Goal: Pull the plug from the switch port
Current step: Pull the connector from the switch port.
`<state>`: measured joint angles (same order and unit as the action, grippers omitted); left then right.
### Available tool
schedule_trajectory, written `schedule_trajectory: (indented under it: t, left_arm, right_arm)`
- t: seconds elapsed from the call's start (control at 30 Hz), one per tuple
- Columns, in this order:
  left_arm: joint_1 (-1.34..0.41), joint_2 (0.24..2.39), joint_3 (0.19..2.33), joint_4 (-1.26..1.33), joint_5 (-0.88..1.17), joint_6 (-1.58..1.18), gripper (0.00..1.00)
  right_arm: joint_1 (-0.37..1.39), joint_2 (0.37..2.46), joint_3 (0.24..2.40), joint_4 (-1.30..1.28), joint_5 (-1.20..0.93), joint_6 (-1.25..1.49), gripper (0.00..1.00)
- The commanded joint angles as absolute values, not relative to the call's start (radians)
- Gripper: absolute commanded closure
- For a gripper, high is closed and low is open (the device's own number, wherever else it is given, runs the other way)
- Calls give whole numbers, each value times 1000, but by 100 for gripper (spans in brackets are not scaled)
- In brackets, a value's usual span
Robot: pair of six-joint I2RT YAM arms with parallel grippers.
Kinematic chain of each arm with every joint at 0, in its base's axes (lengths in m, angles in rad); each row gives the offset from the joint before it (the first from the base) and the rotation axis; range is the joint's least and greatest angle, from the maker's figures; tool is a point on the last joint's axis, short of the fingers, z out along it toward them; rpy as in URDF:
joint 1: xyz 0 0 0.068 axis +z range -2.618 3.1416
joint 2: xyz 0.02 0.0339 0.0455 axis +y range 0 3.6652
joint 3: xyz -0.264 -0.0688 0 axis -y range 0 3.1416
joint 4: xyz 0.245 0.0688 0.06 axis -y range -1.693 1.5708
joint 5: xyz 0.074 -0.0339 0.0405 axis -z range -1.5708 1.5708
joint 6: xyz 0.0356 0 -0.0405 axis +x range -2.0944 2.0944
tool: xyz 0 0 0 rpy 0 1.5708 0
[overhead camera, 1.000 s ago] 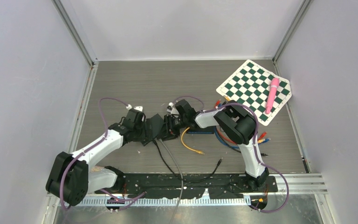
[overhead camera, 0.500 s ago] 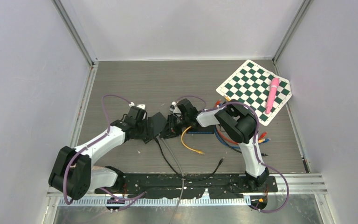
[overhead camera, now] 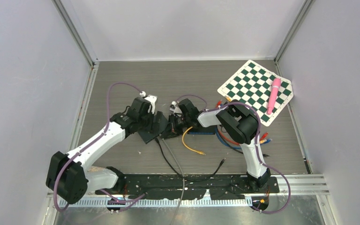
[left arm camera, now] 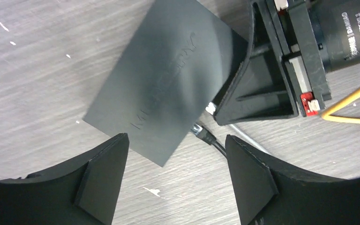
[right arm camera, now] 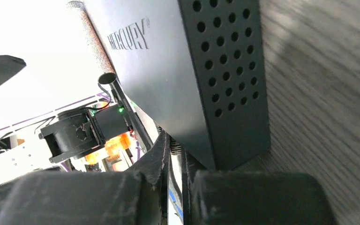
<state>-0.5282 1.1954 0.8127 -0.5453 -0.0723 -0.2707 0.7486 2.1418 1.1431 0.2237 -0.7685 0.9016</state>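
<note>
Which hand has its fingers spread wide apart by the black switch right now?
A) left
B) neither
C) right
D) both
A: the left hand shows its fingers wide apart by the switch in its wrist view, while the right hand has them pressed together.

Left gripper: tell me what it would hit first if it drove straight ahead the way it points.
Most likely the black switch: its near corner sits between the left gripper's open fingers, though depth is unclear.
</note>
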Motion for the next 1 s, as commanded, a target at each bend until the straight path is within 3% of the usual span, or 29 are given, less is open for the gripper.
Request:
schedule_trajectory:
  t: [0.0,0.43,0.6,0.87,0.97]
  left_arm:
    - [-529,1283,896,-645,-138,-88,24]
    - [-530,1477,988,-763,-75,98,25]
    - [-543,1552,994,-780,-121,99,27]
    - [-546,1577,992,-781,-124,96,34]
    - [-548,1579,989,-779,-92,92,39]
  right_arm:
    - [751,2164,1126,143,-664,857,95]
    - [740,2176,1103,256,-714,938,94]
    - [736,2161,1090,319,-723,982,90]
    - [728,2144,1090,348,-703,1036,61]
    - [722,2141,1090,379,-693,1067,56]
